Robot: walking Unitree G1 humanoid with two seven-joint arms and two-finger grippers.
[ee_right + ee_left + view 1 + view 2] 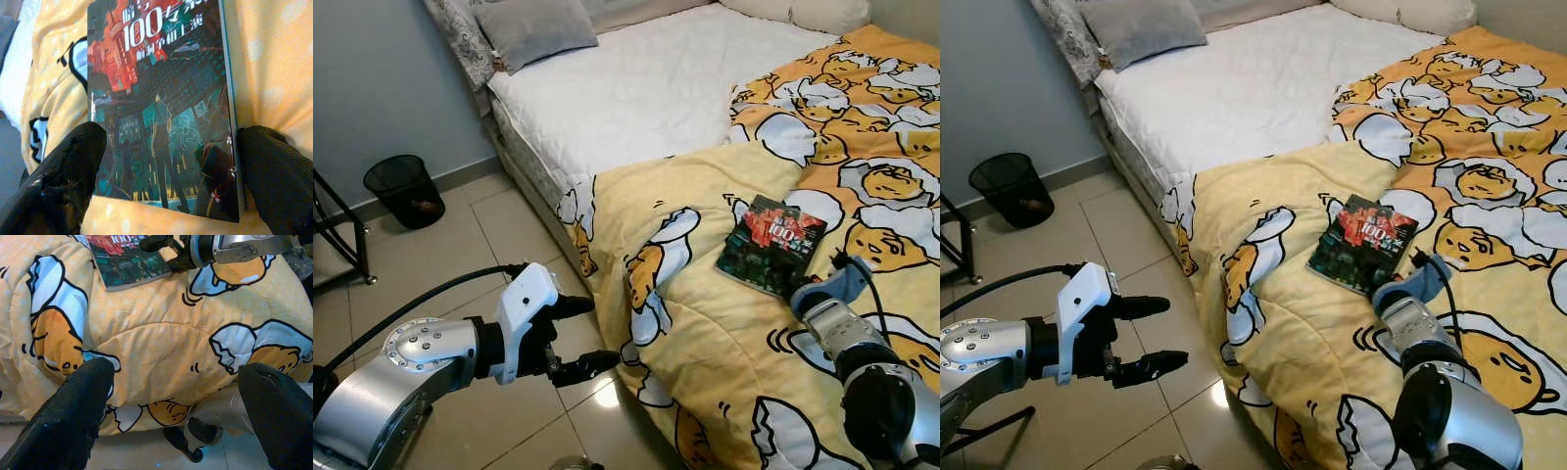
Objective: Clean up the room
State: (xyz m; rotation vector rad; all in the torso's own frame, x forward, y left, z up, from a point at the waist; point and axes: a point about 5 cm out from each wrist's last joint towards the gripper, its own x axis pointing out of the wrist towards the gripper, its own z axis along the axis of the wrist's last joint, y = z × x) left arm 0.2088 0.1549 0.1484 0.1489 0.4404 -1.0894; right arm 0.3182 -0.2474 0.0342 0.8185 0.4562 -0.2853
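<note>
One glossy paperback book (pixel 771 245), dark teal and red with white lettering, lies flat at centre right on a quilted yellow duvet (pixel 705 333) printed with cartoon eggs. The right gripper (pixel 168 166) sits at the book's near edge, its matte black fingers (pixel 63 176) spread wide at either corner, gripping nothing. At lower left the left gripper (pixel 578 338) hovers over glazed floor tiles (pixel 489 245), jaws parted and empty. One black mesh wastebasket (pixel 403 190) stands at upper left.

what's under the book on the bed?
The book lies flat on the yellow cartoon-print blanket, which covers that part of the mattress. The right gripper straddles its near edge, open. Whatever lies beneath the blanket there is hidden.
</note>
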